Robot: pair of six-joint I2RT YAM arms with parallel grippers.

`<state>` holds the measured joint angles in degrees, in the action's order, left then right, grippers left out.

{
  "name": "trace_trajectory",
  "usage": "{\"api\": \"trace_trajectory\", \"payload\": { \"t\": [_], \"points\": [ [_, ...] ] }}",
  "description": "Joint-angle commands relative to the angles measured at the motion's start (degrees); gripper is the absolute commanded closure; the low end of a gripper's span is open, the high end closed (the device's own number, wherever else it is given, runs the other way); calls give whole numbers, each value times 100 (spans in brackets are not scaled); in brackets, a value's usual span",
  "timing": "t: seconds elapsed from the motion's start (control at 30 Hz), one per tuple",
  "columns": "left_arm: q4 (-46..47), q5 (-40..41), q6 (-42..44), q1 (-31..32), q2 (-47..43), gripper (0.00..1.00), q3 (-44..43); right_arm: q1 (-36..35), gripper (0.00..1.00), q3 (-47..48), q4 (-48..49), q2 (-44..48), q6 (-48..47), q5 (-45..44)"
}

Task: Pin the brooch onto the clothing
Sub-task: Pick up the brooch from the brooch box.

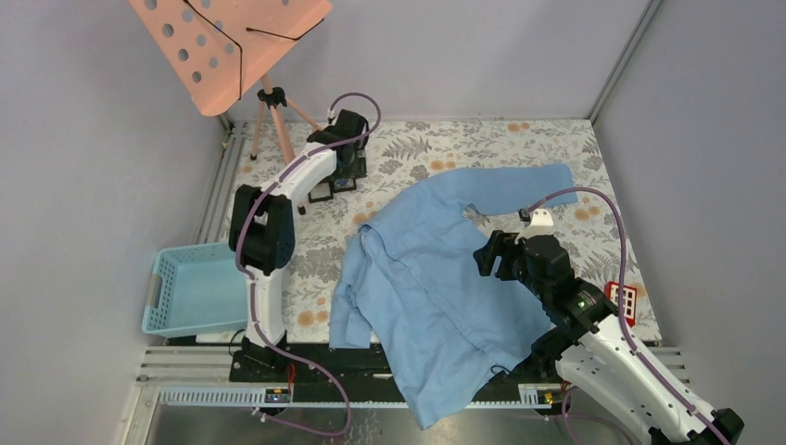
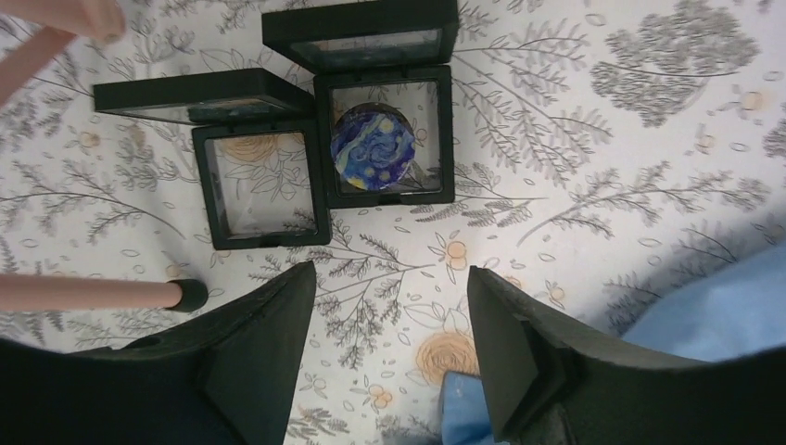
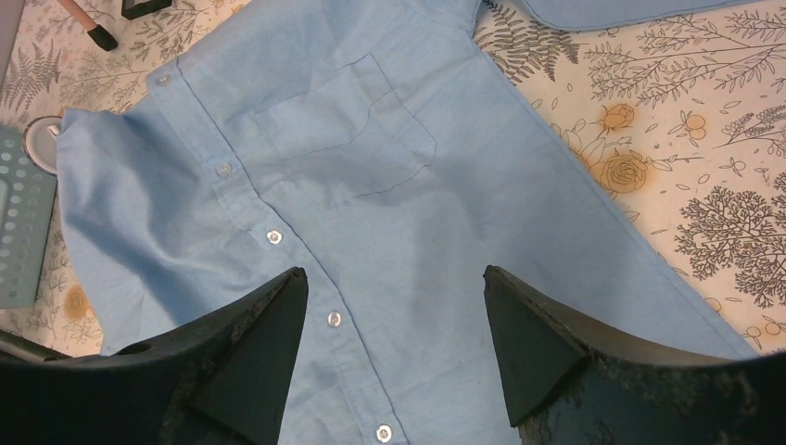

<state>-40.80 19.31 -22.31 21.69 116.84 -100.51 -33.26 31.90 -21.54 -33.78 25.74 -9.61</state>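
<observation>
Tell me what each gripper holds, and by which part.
Nothing is held. The left gripper is open, apart from the brooch in its open case; the right gripper is open over the shirt.

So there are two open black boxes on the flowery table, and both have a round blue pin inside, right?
Not quite. Only one box has the round blue pin inside. The other box is empty, and you can just see the flowery table through it. Both boxes are open, as you said. The left wrist view shows this.
</observation>
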Motion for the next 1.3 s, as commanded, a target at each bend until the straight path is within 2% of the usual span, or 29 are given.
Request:
{"api": "trace_trajectory", "payload": {
  "t": [0.0, 0.2, 0.47, 0.7, 1.27],
  "points": [
    [99, -321, -204, -146, 317, 35, -317, 25, 23, 182, 1, -16, 27, -155],
    [142, -496, -319, -361, 744, 42, -483, 21, 23, 154, -80, 63, 49, -157],
    [381, -693, -156, -428, 824, 42, -611, 21, 22, 123, -150, 93, 75, -126],
    [-85, -943, -293, -628, 1374, 43, -1367, 21, 22, 92, -156, 117, 116, -100],
    [-234, -625, -443, -631, 1632, 45, -1509, 23, 22, 58, -281, 226, 124, -111]
  ]
}}
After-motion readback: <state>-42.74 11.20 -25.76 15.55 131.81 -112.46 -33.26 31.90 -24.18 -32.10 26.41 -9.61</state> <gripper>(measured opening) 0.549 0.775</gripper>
